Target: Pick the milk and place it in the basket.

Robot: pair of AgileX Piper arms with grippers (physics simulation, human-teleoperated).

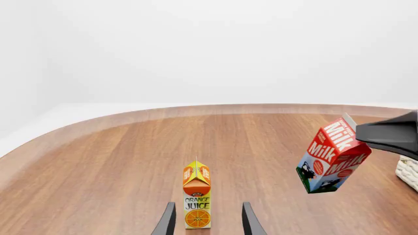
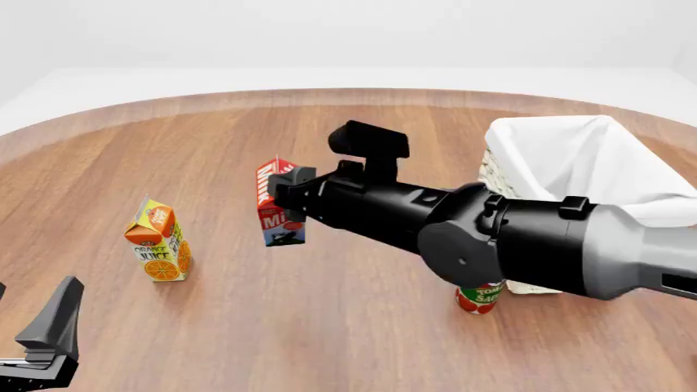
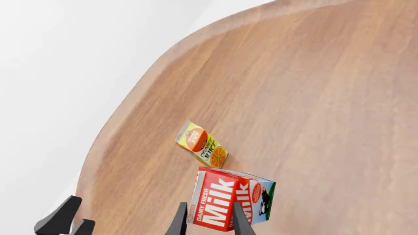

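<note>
The right gripper (image 2: 286,189) has the milk carton (image 2: 279,214) pinched near its gabled top and holds it clear of the wooden table (image 2: 326,327), well left of the wicker basket (image 2: 499,175) with its white cloth lining. The carton hangs tilted, which is the main worry: the fingers seem to bite only the upper edge, so a quick swing rightward could let it pivot or slip out and drop onto the table. The carry to the basket also crosses above the tomato sauce can (image 2: 479,296), which stands just in front of the basket's near wall (a low pass might clip it). A release short of the rim would bounce the carton off the wicker instead of into the lining.

The left gripper (image 2: 49,335) sits at the near left with its fingers spread and nothing between them; the orange juice carton (image 2: 159,242) stands upright a little beyond it, untouched.

The front view alone shows the basket's open top, and the can. The left wrist view shows what the front view hides: the milk (image 1: 332,155) plainly airborne and leaning, with only a corner of the basket (image 1: 408,172) at the edge. The right wrist view shows the closed fingers (image 3: 177,223) against the carton's red face (image 3: 222,205), though how deep the hold goes I cannot tell.
</note>
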